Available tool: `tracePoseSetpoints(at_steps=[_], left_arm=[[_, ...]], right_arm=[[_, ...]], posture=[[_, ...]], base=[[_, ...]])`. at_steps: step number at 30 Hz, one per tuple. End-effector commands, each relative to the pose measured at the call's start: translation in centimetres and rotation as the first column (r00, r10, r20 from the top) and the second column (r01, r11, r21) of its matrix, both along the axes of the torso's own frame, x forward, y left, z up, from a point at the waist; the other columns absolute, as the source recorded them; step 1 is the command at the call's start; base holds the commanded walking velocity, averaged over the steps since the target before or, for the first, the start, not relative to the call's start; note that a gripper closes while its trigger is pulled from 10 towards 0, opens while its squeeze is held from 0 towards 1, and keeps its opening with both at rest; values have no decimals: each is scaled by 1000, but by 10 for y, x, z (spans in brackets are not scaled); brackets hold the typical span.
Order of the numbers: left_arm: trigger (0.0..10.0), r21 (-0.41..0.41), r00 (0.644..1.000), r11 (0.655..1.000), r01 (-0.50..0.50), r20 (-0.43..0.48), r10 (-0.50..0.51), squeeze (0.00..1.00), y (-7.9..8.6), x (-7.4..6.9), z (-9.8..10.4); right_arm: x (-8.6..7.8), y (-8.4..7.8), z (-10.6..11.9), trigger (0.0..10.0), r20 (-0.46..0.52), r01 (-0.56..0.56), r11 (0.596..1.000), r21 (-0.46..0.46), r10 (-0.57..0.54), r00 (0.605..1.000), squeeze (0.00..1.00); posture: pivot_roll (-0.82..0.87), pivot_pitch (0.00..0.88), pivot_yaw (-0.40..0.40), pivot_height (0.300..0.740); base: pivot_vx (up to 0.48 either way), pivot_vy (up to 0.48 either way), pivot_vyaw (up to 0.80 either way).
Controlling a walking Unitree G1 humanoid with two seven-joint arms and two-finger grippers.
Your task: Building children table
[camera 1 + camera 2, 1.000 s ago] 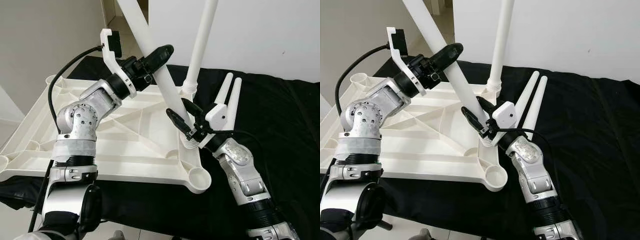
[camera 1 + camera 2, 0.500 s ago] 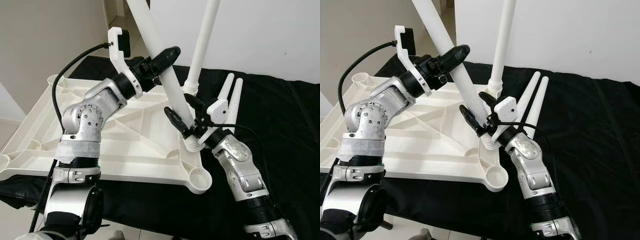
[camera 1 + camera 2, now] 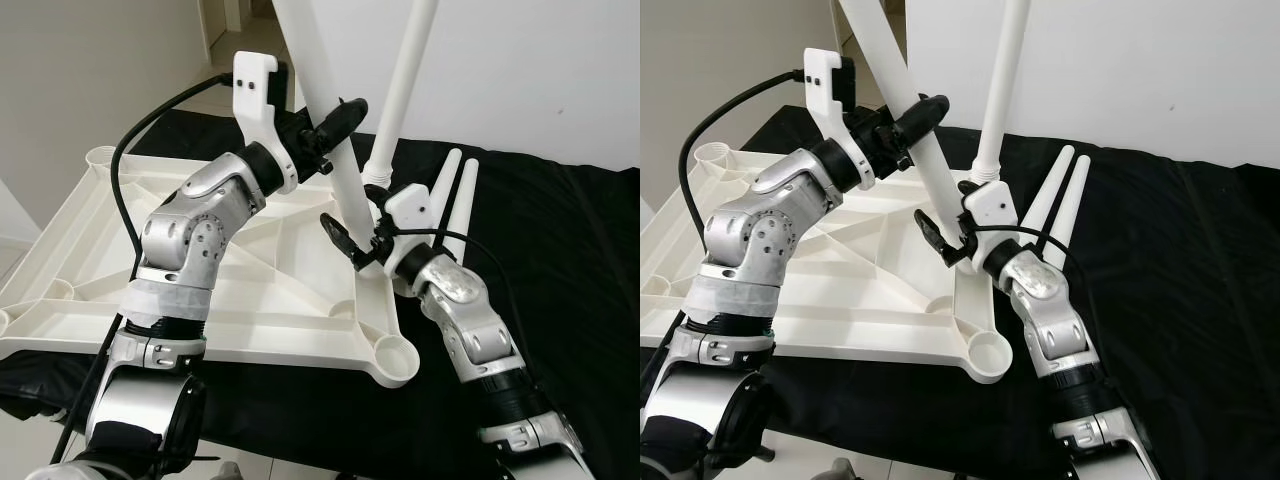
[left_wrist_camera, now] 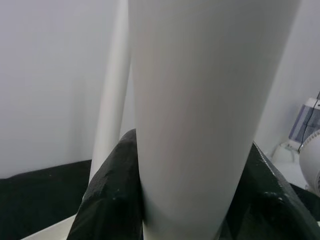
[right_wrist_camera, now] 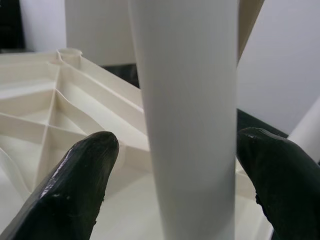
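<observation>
**Leg could cross-thread or slip at the socket**

While your left tool (image 3: 335,125) clamps the tilted table leg (image 3: 325,110) high up, your right tool (image 3: 355,235) stands open around its lower end, not gripping. The tabletop (image 3: 240,270) lies upside down on the black cloth (image 3: 560,260). If the leg stays tilted at the socket, it may jam or pop out.

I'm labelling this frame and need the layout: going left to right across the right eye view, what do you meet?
Upturned tabletop → left tool clamped on the slanted leg → upright fitted leg → two loose legs on the black cloth.
</observation>
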State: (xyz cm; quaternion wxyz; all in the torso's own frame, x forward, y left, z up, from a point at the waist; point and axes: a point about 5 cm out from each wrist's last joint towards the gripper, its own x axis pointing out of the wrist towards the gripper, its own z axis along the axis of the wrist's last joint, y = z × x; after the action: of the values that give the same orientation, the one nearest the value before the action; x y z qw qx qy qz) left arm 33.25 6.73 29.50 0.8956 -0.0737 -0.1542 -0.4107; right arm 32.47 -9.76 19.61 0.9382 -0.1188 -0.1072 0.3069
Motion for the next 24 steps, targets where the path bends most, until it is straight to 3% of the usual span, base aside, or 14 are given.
tracePoseSetpoints(at_steps=[1, 4, 6, 12, 22, 24], left_arm=[[10000, 93, 993, 992, -83, 86, 75, 0, 1, -1, 0], [10000, 131, 986, 986, -106, 142, 87, 0, -5, -5, 2], [10000, 110, 983, 989, -94, 171, 75, 0, -11, -12, 7], [10000, 123, 976, 989, -85, 210, 58, 0, -20, -18, 7], [10000, 111, 971, 990, -82, 231, 55, 0, -21, -20, 12], [10000, 68, 973, 996, -59, 227, 42, 0, -17, -22, 21]], right_arm=[[4, -1, -4, 10000, -15, 29, 997, -70, -30, 999, 0], [8, -1, -3, 10000, 11, 52, 991, -127, -51, 999, 0], [12, 1, -3, 10000, 41, 97, 973, -208, -90, 995, 0], [15, 7, -3, 10000, 76, 128, 951, -281, -111, 991, 0], [19, 8, -5, 10000, 93, 154, 948, -279, -133, 987, 0], [23, 3, -11, 10000, 120, 178, 950, -256, -152, 981, 0]], posture=[[-1, 8, -48, 740], [-3, 3, -42, 740], [-3, 3, -37, 740], [1, 11, -30, 740], [11, 14, -31, 740], [17, 16, -32, 740]], base=[[0, 0, 0], [0, 0, 0], [0, 0, 0], [0, 0, 0], [0, 0, 0], [0, 0, 0]])
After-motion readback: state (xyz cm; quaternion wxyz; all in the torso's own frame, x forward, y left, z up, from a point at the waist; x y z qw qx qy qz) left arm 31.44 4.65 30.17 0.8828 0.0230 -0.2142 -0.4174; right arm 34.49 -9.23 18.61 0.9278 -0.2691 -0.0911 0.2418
